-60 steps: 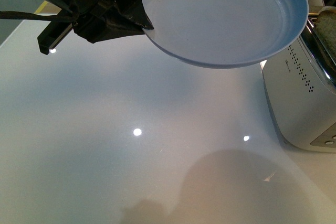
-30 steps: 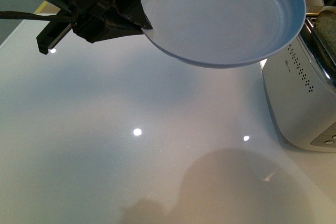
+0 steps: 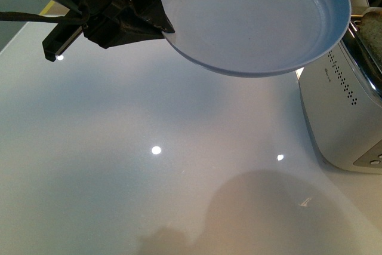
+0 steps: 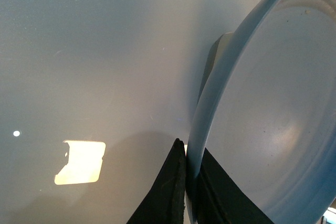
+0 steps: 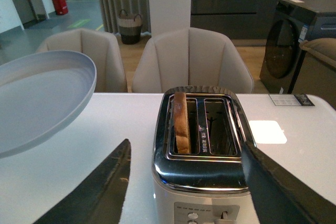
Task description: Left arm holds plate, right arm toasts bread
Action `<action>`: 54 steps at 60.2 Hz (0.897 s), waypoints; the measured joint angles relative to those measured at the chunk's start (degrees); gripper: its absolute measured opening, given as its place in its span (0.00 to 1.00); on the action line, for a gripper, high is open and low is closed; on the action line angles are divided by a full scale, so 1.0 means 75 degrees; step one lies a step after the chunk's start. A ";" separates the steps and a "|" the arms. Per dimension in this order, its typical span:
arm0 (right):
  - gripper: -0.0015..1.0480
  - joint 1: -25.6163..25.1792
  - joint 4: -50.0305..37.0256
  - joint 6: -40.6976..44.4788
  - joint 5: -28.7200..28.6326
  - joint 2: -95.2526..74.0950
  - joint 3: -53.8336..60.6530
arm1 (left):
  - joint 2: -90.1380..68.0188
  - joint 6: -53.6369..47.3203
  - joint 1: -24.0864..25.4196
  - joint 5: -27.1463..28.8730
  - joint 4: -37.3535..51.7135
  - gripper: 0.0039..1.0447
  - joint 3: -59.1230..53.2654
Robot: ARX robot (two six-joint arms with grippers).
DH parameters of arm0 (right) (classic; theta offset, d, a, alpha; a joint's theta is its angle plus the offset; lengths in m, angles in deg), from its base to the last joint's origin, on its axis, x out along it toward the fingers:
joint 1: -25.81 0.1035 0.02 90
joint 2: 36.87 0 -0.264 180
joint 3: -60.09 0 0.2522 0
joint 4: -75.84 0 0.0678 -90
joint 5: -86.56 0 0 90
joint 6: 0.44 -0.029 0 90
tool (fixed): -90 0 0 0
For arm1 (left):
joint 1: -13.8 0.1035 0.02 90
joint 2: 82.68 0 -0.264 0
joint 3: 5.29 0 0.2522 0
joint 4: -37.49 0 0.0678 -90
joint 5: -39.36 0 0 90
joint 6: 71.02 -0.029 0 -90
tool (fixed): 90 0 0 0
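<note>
The pale blue plate (image 3: 256, 22) hangs tilted above the white table, empty, with my left gripper (image 3: 165, 27) shut on its rim. In the left wrist view the two black jaws clamp the plate (image 4: 273, 108) edge, one on each side, at my left gripper (image 4: 188, 153). The bread (image 5: 181, 121) stands upright in the left slot of the toaster (image 5: 202, 177), its top showing above the slot. My right gripper (image 5: 185, 145) is open above and in front of the toaster, holding nothing. In the front view the bread (image 3: 371, 25) shows at the right edge.
The white and chrome toaster (image 3: 343, 106) stands at the table's right side, its second slot empty and its lever and buttons on the near face. Beyond the table (image 5: 294, 145) stand two beige chairs (image 5: 191, 59). The plate (image 5: 37, 98) hangs left of the toaster.
</note>
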 joint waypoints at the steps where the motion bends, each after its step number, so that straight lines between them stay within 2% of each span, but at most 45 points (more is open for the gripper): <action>1: 0.77 0.0000 0.0000 0.0000 0.0000 0.0000 0.0000 | 0.0000 0.0000 0.0000 0.0000 0.0000 0.03 0.0000; 3: 0.83 0.0000 0.0000 0.0000 0.0000 0.0000 0.0000 | 0.0000 0.0032 -0.0009 0.0143 -0.0020 0.03 0.0000; 6: 0.91 0.0000 0.0000 0.0000 -0.0003 0.0000 0.0000 | 0.0015 0.0221 -0.0090 0.0921 -0.0224 0.03 0.0026; 7: 0.92 0.0000 0.0000 -0.0003 -0.0003 0.0000 0.0000 | 0.0015 0.0274 -0.0122 0.1259 -0.0259 0.03 0.0026; 9: 0.93 0.0000 0.0000 0.0000 -0.0003 0.0000 0.0000 | 0.0015 0.0332 -0.0146 0.1480 -0.0291 0.03 0.0026; 15: 0.91 0.0000 0.0000 0.0000 0.0000 0.0006 0.0000 | 0.0029 0.0431 -0.0149 0.1457 -0.0393 0.03 0.0061; 23: 0.91 0.0000 0.0000 0.0000 -0.0003 0.0009 0.0000 | 0.0058 0.0315 0.0082 0.0985 -0.0600 0.03 0.0192; 34: 0.91 0.0000 0.0003 0.0000 0.0000 0.0012 0.0000 | -0.0303 -0.0513 0.1478 0.0385 -0.0472 0.03 0.0574; 47: 0.91 0.0000 0.0003 0.0000 0.0000 0.0012 0.0000 | -0.2011 -0.1897 0.3322 -0.0487 -0.0041 0.03 0.0973; 54: 0.91 0.0000 0.0003 0.0000 0.0000 0.0012 0.0000 | -0.3040 -0.2594 0.3844 -0.0679 0.0035 0.03 0.1201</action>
